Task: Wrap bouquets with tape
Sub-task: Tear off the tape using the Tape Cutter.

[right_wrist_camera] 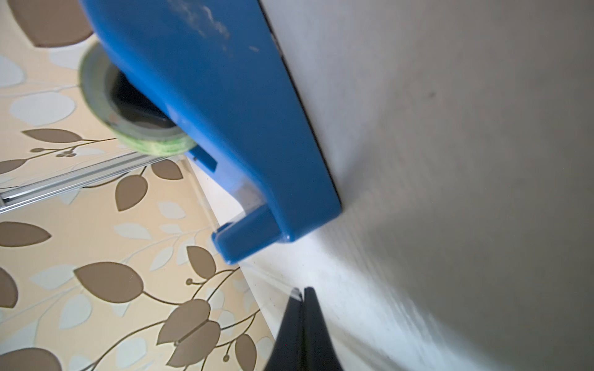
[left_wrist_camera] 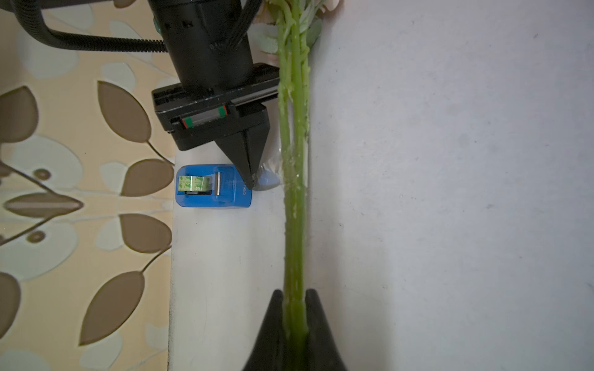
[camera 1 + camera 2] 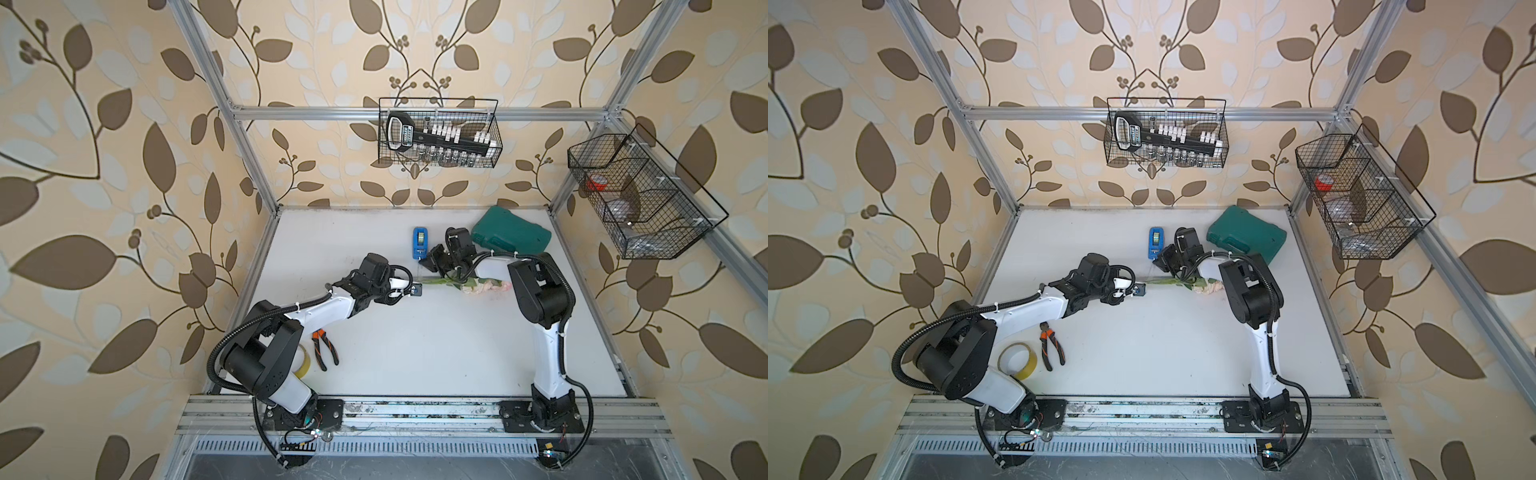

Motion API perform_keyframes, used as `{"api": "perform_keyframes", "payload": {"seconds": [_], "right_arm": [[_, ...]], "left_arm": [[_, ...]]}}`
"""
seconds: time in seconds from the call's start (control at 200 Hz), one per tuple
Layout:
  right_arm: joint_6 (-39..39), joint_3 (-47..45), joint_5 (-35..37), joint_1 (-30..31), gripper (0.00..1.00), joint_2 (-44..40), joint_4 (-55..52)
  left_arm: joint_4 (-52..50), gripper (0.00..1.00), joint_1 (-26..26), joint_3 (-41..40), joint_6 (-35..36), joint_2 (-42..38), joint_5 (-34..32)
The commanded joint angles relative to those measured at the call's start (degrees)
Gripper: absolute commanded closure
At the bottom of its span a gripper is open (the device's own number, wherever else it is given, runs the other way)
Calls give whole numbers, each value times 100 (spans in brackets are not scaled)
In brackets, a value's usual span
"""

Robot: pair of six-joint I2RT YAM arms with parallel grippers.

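Observation:
The bouquets [image 3: 484, 286] lie across the middle of the white table, pink and cream heads partly hidden under my right arm. Their green stems [image 2: 294, 128] point toward my left gripper [image 2: 295, 294], which is shut on the stem ends; it also shows in both top views [image 3: 417, 289] [image 3: 1140, 289]. The blue tape dispenser [image 3: 419, 243] [image 3: 1155, 243] [image 2: 209, 189] [image 1: 225, 96] stands just behind the stems. My right gripper [image 1: 300, 289] [image 2: 252, 183] [image 3: 422, 262] is at the dispenser's front end, shut on a clear strip of tape. That strip [image 2: 273, 172] reaches over to the stems.
A green plastic case [image 3: 513, 235] lies at the back right, behind my right arm. Orange-handled pliers [image 3: 324, 347] and a yellowish tape ring [image 3: 1017, 359] lie near the left arm's base. Wire baskets hang on the back wall [image 3: 438, 133] and right wall [image 3: 640, 195].

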Motion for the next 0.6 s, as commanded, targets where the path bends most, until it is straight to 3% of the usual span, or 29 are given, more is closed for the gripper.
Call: {"api": "perform_keyframes", "payload": {"seconds": [0.0,0.405,0.595], "right_arm": [[307,-150,206,-40,100,528,-1195],[460,494,401,18,100,925,-2287],[675,44,380,50,100,792,-1964]], "left_arm": [[77,100,-215,-44,322,-411,715],[152,100,-243,-132,419,-826,908],[77,100,-249,-98,458,-998,1044]]}}
